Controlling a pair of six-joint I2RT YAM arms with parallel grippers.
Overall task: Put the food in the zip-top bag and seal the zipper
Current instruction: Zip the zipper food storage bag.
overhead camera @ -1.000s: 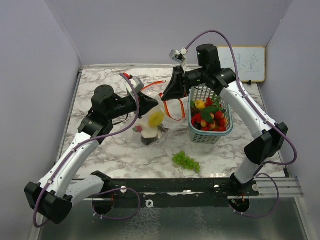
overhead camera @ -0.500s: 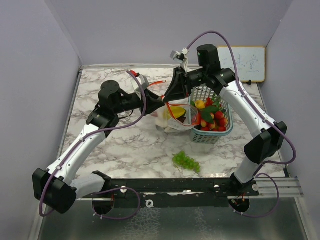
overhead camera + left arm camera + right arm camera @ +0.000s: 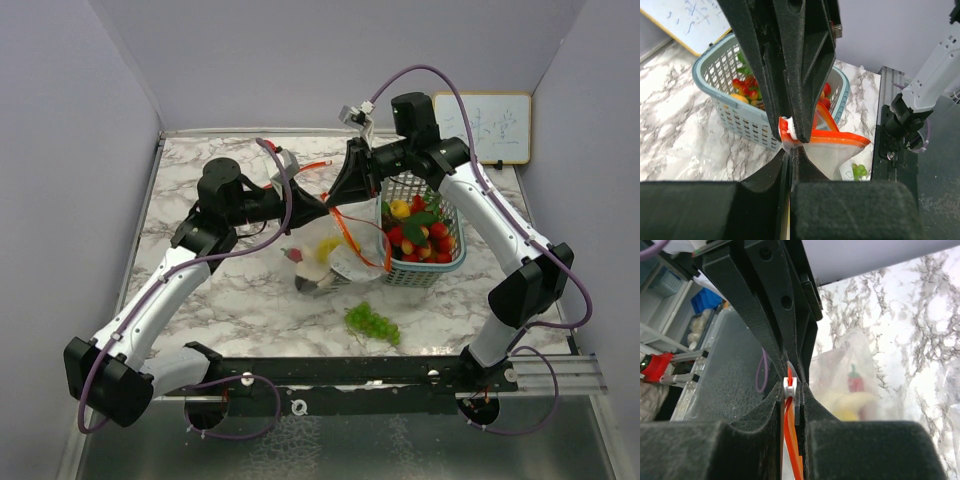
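The zip-top bag (image 3: 335, 258) hangs between both grippers beside the basket. It holds a yellow pepper (image 3: 321, 249), a red piece (image 3: 293, 255) and a brown bunch (image 3: 308, 285). My left gripper (image 3: 322, 210) is shut on the bag's corner (image 3: 785, 146) just under the zipper (image 3: 832, 137). My right gripper (image 3: 345, 196) is shut on the zipper's white slider (image 3: 791, 386), right against the left fingers. The orange strip (image 3: 792, 450) runs down between its pads. The bag's contents show blurred in the right wrist view (image 3: 854, 381). Green grapes (image 3: 372, 322) lie on the table.
A teal mesh basket (image 3: 445, 262) with red, yellow and green toy food stands right of the bag; it also shows in the left wrist view (image 3: 722, 85). A whiteboard (image 3: 495, 127) leans at the back right. A black rail (image 3: 350, 370) runs along the near edge.
My left arm swung right until its gripper met the right gripper. The bag's body then swung back left and now hangs lower, away from the basket.
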